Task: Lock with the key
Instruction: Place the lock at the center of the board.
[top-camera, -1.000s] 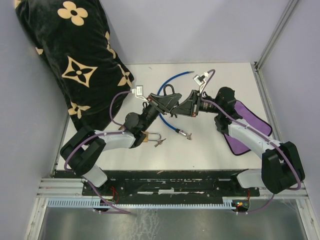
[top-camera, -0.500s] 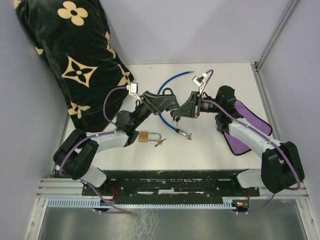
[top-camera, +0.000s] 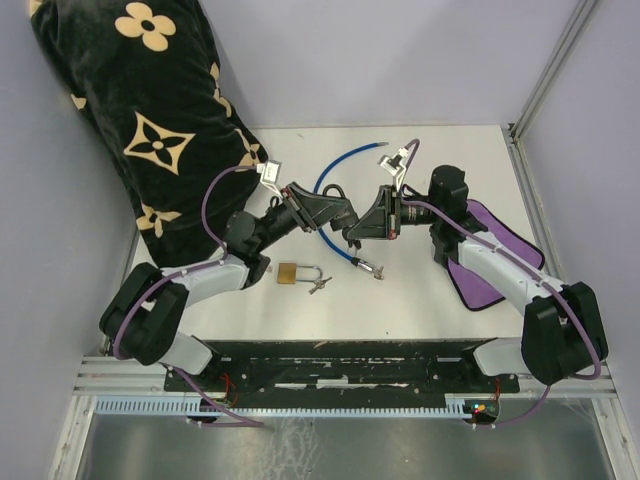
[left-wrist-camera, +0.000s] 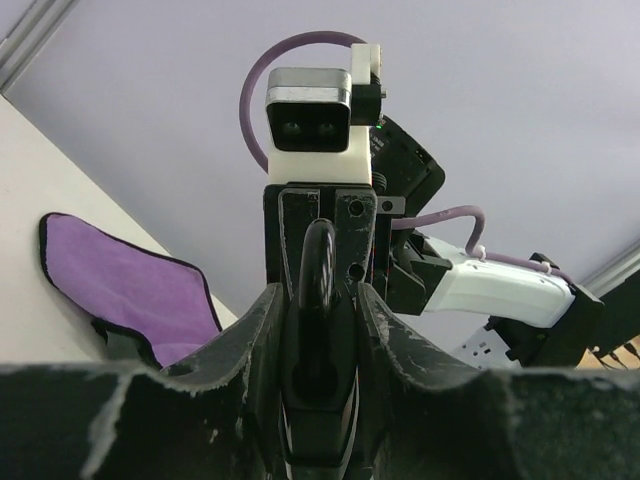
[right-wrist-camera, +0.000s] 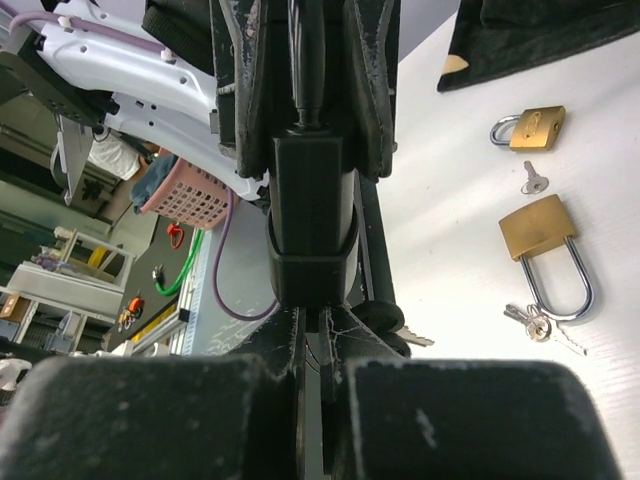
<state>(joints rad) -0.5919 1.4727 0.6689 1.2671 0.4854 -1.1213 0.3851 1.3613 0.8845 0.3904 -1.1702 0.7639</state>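
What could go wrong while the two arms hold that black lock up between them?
The right gripper pinches only the thin key, so twisting might make it slip or bend. If the left gripper loosens on the black lock, the lock could fall onto the table near the brass padlock.

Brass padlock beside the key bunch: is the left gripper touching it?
Apart. The top view shows a plain gap between the brass padlock and the left gripper.
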